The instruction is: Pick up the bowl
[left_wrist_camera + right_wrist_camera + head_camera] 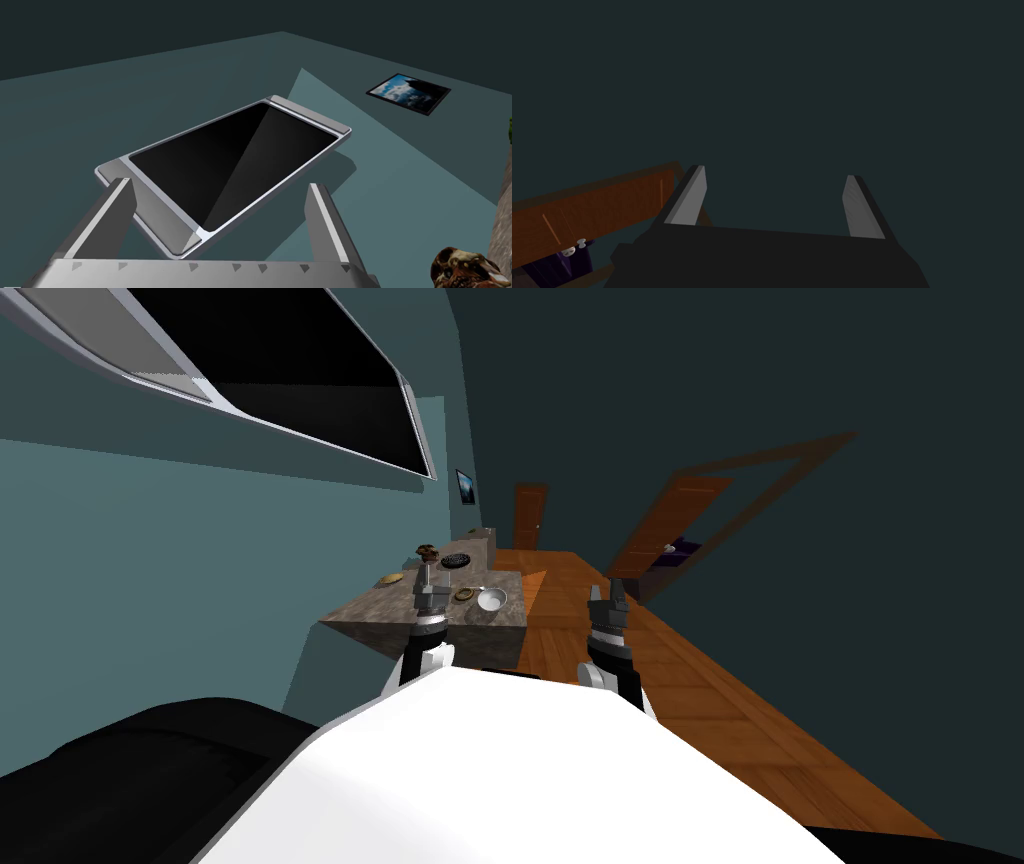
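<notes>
A small white bowl [490, 600] sits upright on the mottled grey-brown table [380, 623], close to its right edge. My left gripper [427, 574] is raised over the table just left of the bowl and apart from it. In the left wrist view that left gripper [220, 187] is open with nothing between its fingers. My right gripper [608, 588] hangs over the wooden floor to the right of the table. In the right wrist view that right gripper [774, 172] is open and empty.
Also on the table are a dark round dish [456, 560], a brown lumpy item [428, 552], which also appears beside my left hand [462, 267], and two small yellowish discs [390, 579] [464, 593]. The table stands against the teal wall. Wooden floor [640, 668] runs to a door [530, 516].
</notes>
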